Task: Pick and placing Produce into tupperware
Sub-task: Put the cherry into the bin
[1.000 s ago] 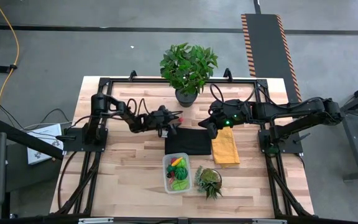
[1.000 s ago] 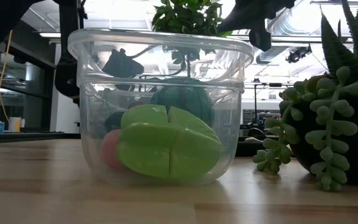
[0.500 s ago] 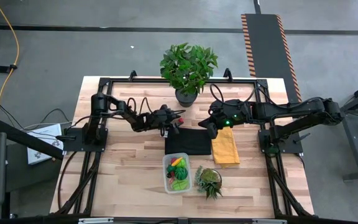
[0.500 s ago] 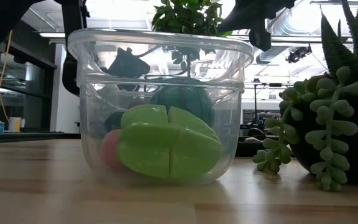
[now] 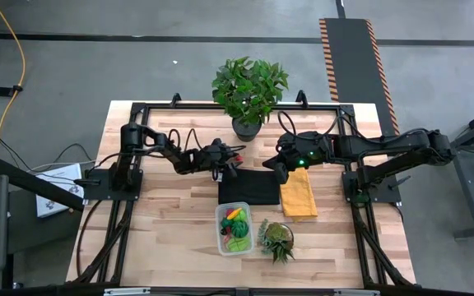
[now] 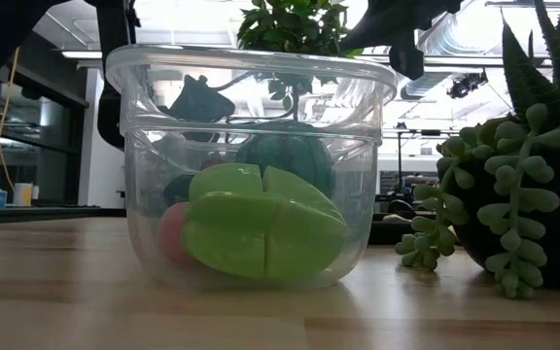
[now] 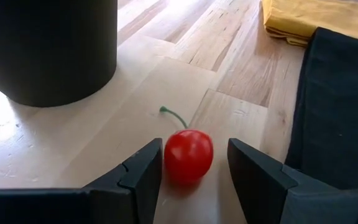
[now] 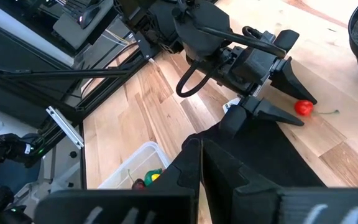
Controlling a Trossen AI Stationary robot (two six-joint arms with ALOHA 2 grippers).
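Left gripper [image 7: 189, 163]: lowered to the table, fingers [image 7: 138, 174] spread either side of a red cherry [image 7: 188, 155], which sits between them on bare wood. A small gap shows on each side, so no pinch. The cherry's green stem points away from the gripper.
Ahead of this gripper: the dark round pot [image 7: 48, 46] of the leafy plant [image 5: 249, 86], near the cherry but apart from it.
To one side of the fingers: the edge of a black cloth [image 7: 340, 106], just beside the cherry; beyond it a folded yellow cloth [image 7: 312, 18].
Right gripper [image 8: 201, 155]: held above the black cloth facing the left gripper, fingers pressed together, empty.
Tupperware [image 5: 235, 228]: clear container on the table, past the black cloth's far edge from both grippers, well apart from the cherry.
Produce in the tupperware: a split light-green piece [image 6: 261, 233], a dark green round piece [image 6: 285, 160] behind it, a pinkish-red piece [image 6: 171, 235], plus yellow and red items seen from above.
Spiky succulent [image 5: 276, 240]: just beside the tupperware, on the right arm's side.
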